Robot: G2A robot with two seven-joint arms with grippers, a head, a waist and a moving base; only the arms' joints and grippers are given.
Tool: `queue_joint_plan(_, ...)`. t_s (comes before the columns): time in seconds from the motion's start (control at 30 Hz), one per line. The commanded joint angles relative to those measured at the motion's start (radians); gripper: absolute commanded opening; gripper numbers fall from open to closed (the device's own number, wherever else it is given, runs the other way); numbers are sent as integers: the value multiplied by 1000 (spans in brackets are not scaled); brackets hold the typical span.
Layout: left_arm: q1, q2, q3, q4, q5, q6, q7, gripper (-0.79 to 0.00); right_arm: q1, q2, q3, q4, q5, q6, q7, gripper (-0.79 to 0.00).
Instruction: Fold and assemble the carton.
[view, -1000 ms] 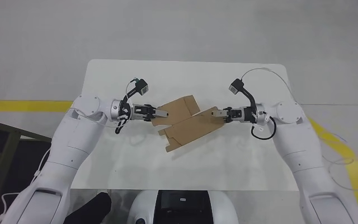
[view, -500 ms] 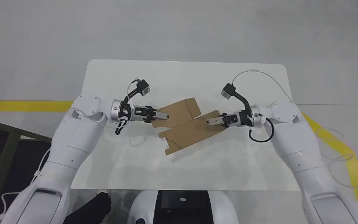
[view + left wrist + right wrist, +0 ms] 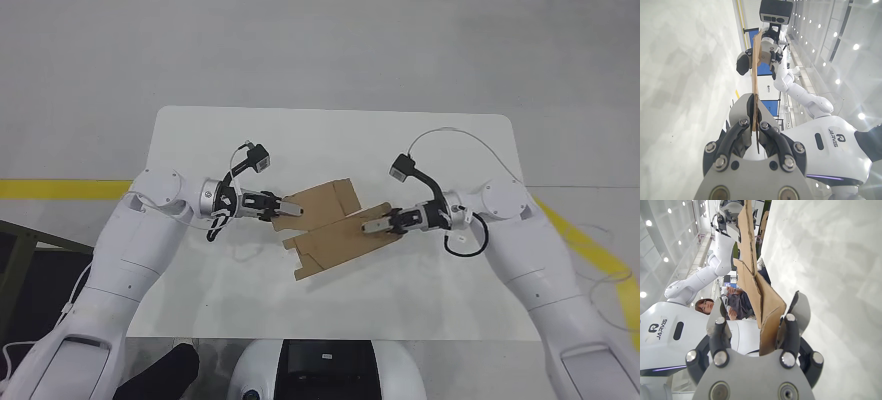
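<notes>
My right gripper (image 3: 372, 226) has just slipped off the upper right corner of the flat brown corrugated-cardboard carton (image 3: 330, 225) and swung lower along that right end, nearer my body, with the wrist rolling as it went. The carton's right end sagged a little with it. The right gripper's fingers (image 3: 800, 306) are spread, and a loose flap of the carton (image 3: 753, 275) stands between them unclamped. I take this as a regrip.

My left gripper (image 3: 754, 100) is pressed tight on the carton's left edge, so that one pinch alone carries the sheet, with the white table (image 3: 200, 280) below it. No wall stands up yet, so folding has barely begun.

My left arm comes in from the carton's left with the forearm about level. My right arm comes in from the carton's right, elbow bent outward.
</notes>
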Motion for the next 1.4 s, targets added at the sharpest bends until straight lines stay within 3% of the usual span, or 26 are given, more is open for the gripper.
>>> queue_joint_plan(0.0,0,0,1,1,-1,0,0,-785,3,3,-8,3,5,-2,-2,-332)
queue_joint_plan(0.6,3,4,-1,1,-6,-10,1,-785,36,19,-75,21,64,-4,-4,-563)
queue_joint_plan(0.9,9,6,-3,-8,-4,-14,2,-785,44,25,-95,28,98,-3,-3,-779)
queue_joint_plan(1.07,15,8,-4,-18,-5,-14,4,-785,47,28,-104,30,116,0,0,-785)
queue_joint_plan(1.1,16,8,-4,-21,-6,-16,2,-671,48,29,-106,30,118,0,0,-785)
queue_joint_plan(1.13,18,9,-6,-22,-8,-18,1,-486,49,30,-107,30,120,0,0,-785)
queue_joint_plan(1.17,19,9,-7,-25,-8,-20,1,-151,49,31,-107,31,124,-1,-1,-785)
queue_joint_plan(1.2,20,10,-8,-26,-8,-21,0,0,49,32,-107,33,128,-1,-1,-785)
queue_joint_plan(1.37,27,13,-18,-29,-26,-16,3,0,50,35,-103,51,146,-12,-12,-785)
